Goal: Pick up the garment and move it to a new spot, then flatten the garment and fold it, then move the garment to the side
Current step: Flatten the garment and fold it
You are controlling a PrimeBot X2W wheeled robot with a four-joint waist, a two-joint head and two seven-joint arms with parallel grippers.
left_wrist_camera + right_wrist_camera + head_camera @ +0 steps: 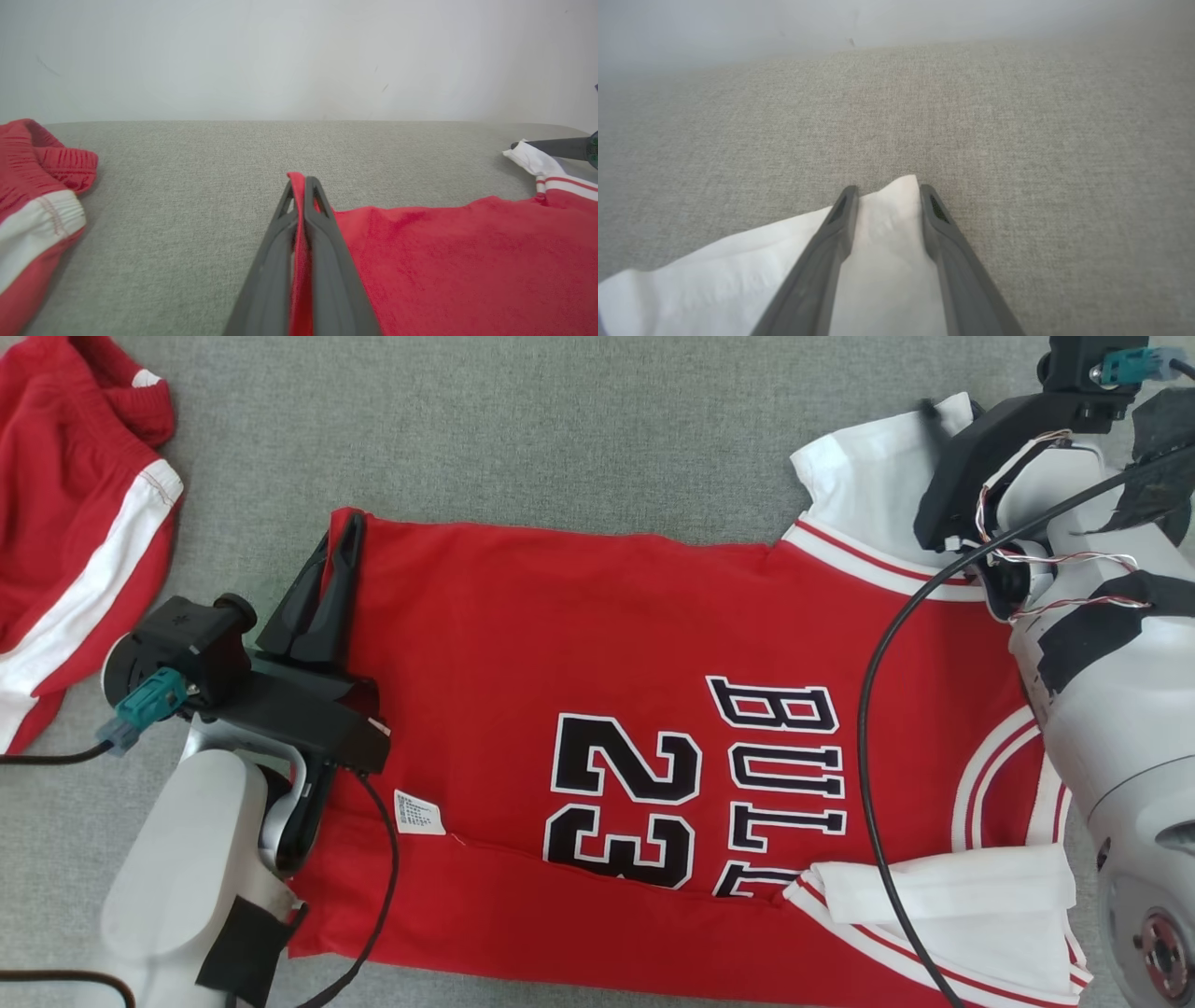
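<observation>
The garment (597,644) is a red jersey with "BULLS 23" on it and white sleeves, spread flat on the grey fabric surface (560,429). My left gripper (347,527) is shut on the jersey's far hem corner; the left wrist view shows red cloth pinched between its fingers (301,179). My right gripper (934,415) is at the far white sleeve (868,467). In the right wrist view its fingers stand apart astride the sleeve's tip (886,189), with white cloth (878,242) lying between them. The near sleeve (952,896) is folded in over the jersey.
Red shorts with a white stripe (75,523) lie bunched at the far left, also in the left wrist view (32,186). A black cable (868,709) from my right arm hangs over the jersey. A pale wall (299,56) bounds the surface's far edge.
</observation>
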